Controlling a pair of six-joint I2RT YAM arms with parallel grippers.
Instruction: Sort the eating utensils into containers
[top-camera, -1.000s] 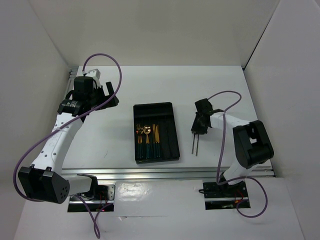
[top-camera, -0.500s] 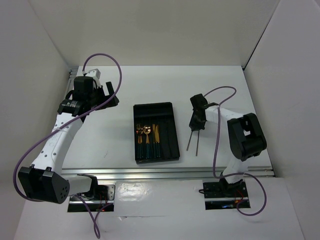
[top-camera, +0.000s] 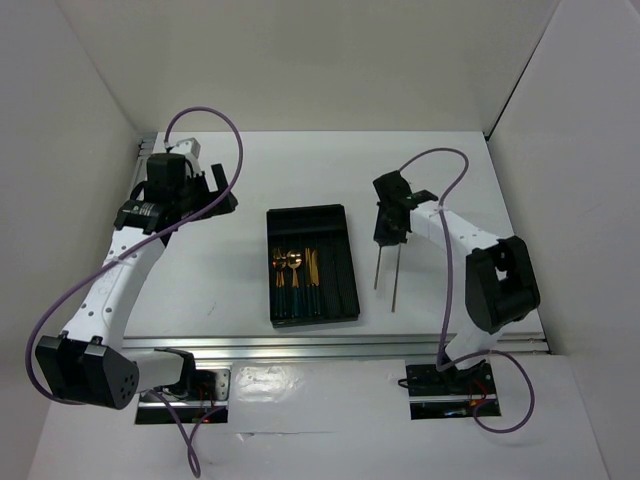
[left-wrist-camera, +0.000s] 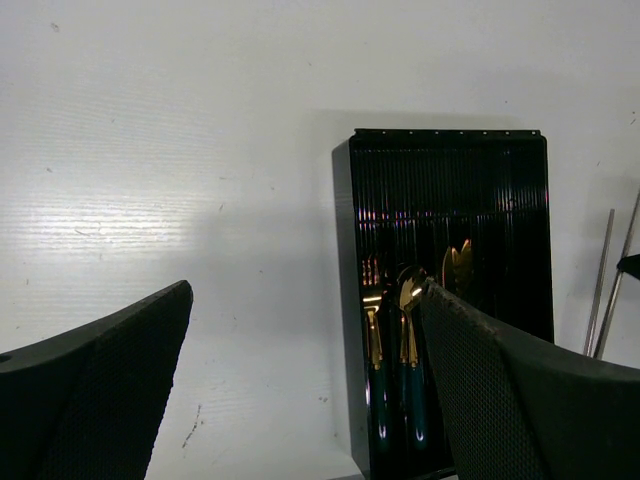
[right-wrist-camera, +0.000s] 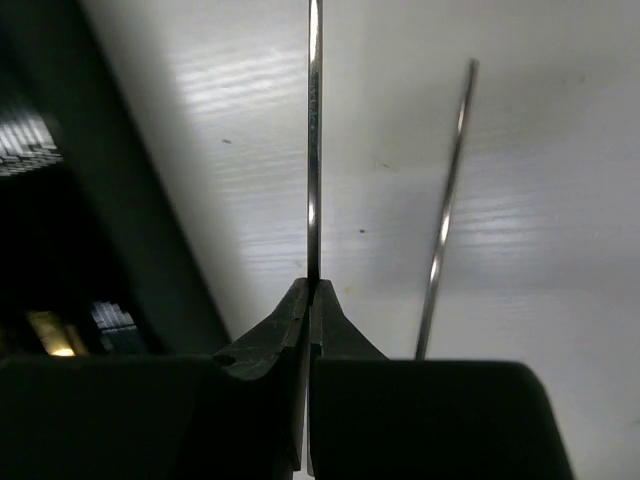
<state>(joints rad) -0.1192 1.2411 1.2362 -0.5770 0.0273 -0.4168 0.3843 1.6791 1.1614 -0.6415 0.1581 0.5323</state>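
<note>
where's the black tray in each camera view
top external: black tray in the middle of the picture.
left wrist: tray right of centre, running to the bottom edge.
right wrist: its dark wall slants down the left side.
shared landmark: grey sticks just beside it, in all three.

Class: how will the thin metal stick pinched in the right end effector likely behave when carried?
The stick looks straight along its length, so it is probably stiff. The right end effector pinches it partway along, so it may pivot or slip. Slim and shiny, it could roll if set down.
</note>
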